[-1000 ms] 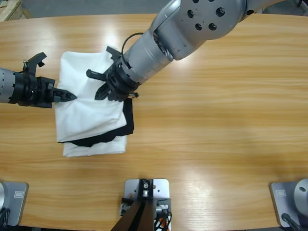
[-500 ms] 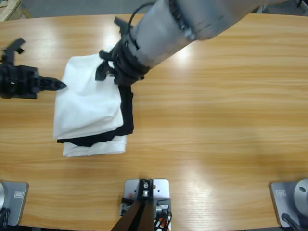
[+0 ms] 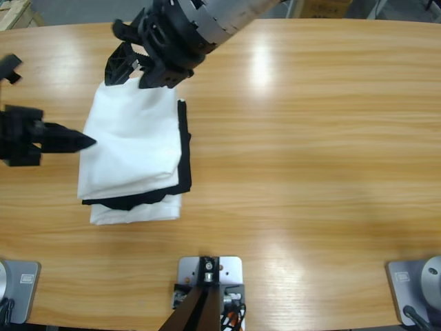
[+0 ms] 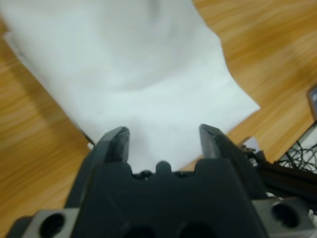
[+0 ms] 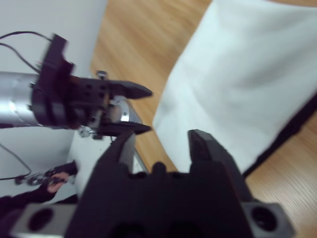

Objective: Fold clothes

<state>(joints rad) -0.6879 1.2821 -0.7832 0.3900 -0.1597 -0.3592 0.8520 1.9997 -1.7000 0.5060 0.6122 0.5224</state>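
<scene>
The clothes, a white T-shirt [image 3: 131,141], lie folded into a rectangle at the table's left. Its left edge fills the left wrist view [image 4: 138,64], and it is also in the right wrist view [image 5: 242,84]. My left gripper [image 3: 84,141] comes in from the left edge, its tips just off the shirt's left side. It is open and holds nothing [image 4: 163,136]; the right wrist view also catches it [image 5: 141,109]. My right gripper [image 3: 131,72] hangs open and holding nothing above the shirt's far edge [image 5: 158,139].
A black garment [image 3: 185,162] lies under the white shirt, showing along its right and near edges. Another white folded layer [image 3: 138,210] sticks out below that. The wooden table [image 3: 310,138] stretches bare to the right.
My right gripper has lifted off the shirt's right side and moved to its far edge. My left gripper has drawn back to the left, off the cloth. The shirt now lies flatter.
</scene>
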